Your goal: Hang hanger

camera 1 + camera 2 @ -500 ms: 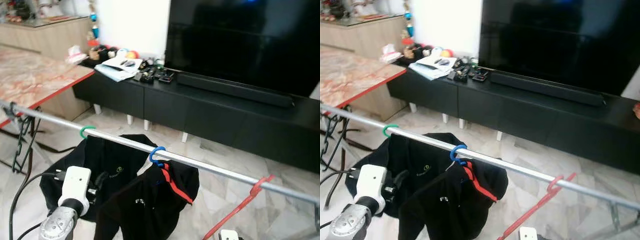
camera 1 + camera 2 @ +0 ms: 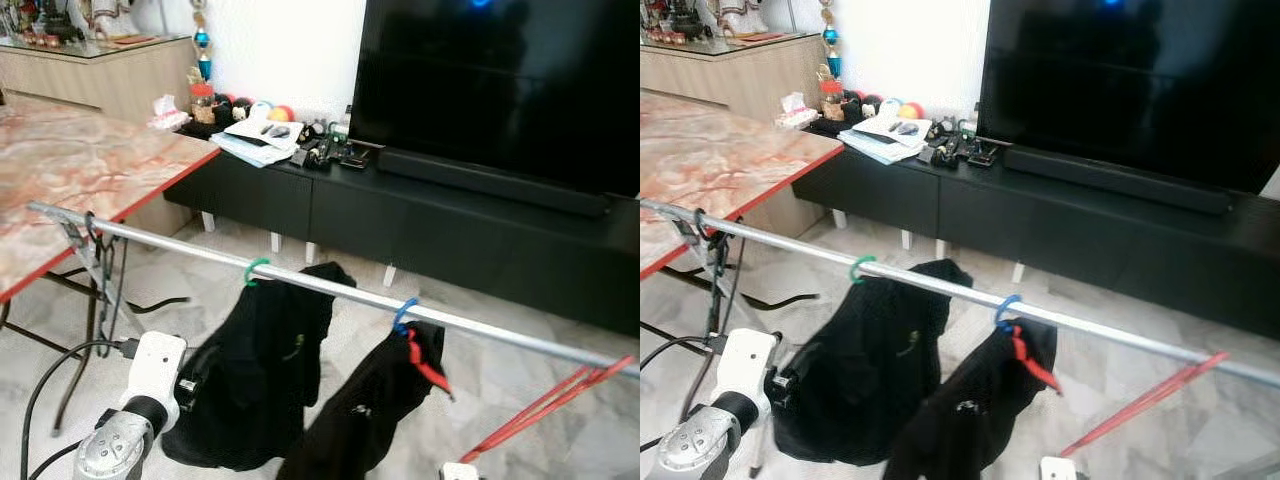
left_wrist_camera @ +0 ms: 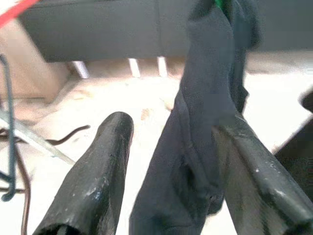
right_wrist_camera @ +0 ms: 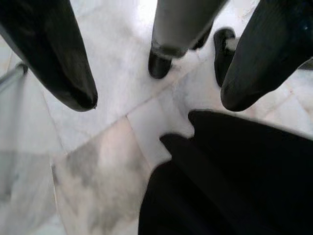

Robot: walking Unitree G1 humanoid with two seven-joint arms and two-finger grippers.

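1. Rail (image 2: 330,289): a silver bar running from my upper left down to my lower right, in front of a black TV console (image 2: 470,225). A marble-topped table (image 2: 80,170) stands at my left.
2. Green hanger (image 2: 256,270): hooked over the rail and carrying a black garment (image 2: 255,370).
3. Blue hanger (image 2: 404,314): hooked further right and carrying a second black garment with red trim (image 2: 370,410).
4. Red hanger (image 2: 545,408): the task's item as I read it. Its top meets the rail at the far right edge; I cannot tell whether the hook is fully seated, because the frame cuts it off. It slants down to the left, bare.
5. Left gripper (image 3: 171,191): fingers spread apart and holding nothing, with dark cloth hanging just beyond them. The arm sits low at my left.
6. Right gripper (image 4: 156,98): fingers parted and empty, pointing at the marble floor (image 4: 98,161) above a dark garment edge.
7. Risks, in my judgement:
   - If the red hook is only half on, a nudge to the rail could drop it.
   - The left fingers could snag the cloth nearby and drag the green hanger along the rail.
   - A cable (image 2: 50,375) trails near the left arm and could catch.
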